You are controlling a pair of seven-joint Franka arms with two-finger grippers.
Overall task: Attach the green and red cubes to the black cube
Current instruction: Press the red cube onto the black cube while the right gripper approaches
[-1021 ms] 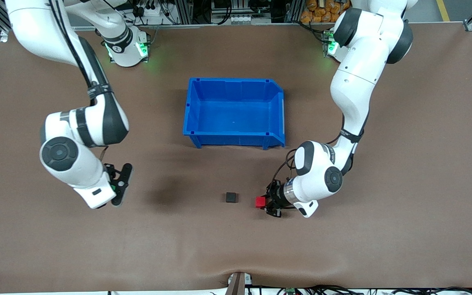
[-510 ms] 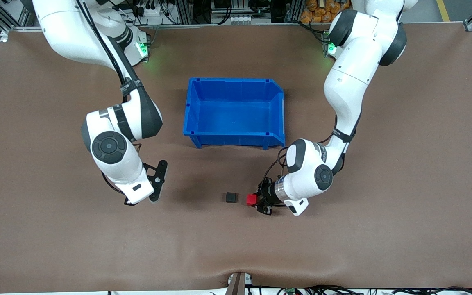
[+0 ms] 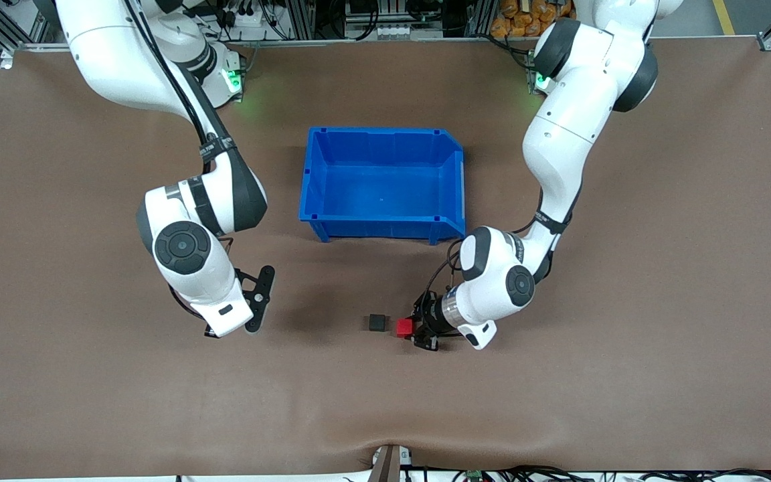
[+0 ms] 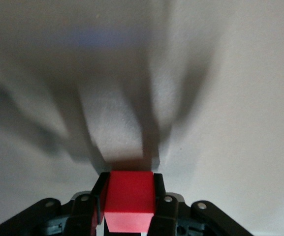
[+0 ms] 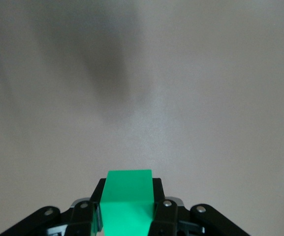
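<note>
Front view: black cube (image 3: pixel 377 323) sits on the brown table (image 3: pixel 660 301), nearer the front camera than the blue bin (image 3: pixel 316 181). Left gripper (image 3: pixel 415 329) is low, just beside the black cube toward the left arm's end, fingers clamped on the red cube (image 3: pixel 403 327); a narrow gap shows between red and black cubes. Right gripper (image 3: pixel 251 302) is well apart from the black cube, toward the right arm's end of the table; its load is hidden here.

Left wrist view: red cube (image 4: pixel 128 200) pinched between both black fingers (image 4: pixel 159 194), shadowed tabletop ahead.

Right wrist view: right gripper (image 5: pixel 128 204) pinches the green cube (image 5: pixel 127 201) between its fingers, bare tabletop ahead.
</note>
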